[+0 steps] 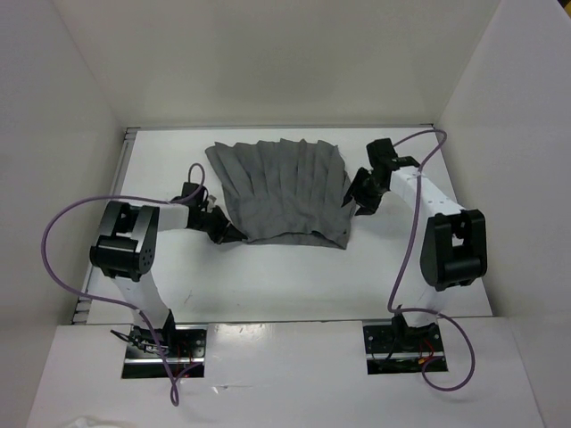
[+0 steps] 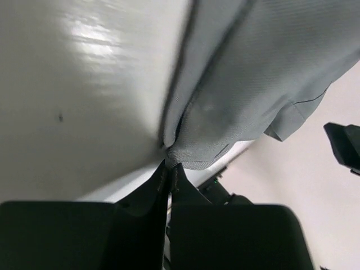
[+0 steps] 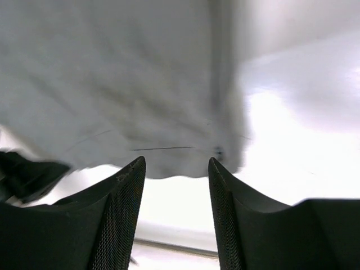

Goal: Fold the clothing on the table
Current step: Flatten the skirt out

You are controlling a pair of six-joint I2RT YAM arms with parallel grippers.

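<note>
My cloth point(image 1: 281, 192) is matt grey fabric, finely woven and pleated. The table point(image 2: 67, 112) is smooth and white, with a soft sheen at eleven o'clock. My right fingers point(image 3: 121, 208) are matt black with fine-meshed pads.

One garment point(image 1: 281, 187), one table point(image 1: 294, 276), two arms point(image 1: 125, 245) point(image 1: 451, 245), two pincers: left pincer point(image 1: 234, 234), right pincer point(image 1: 354, 201).

Bright, even light. The table point(image 2: 90, 39) shows glare at upper left in my left wrist view; my right wrist view is blurred.
</note>
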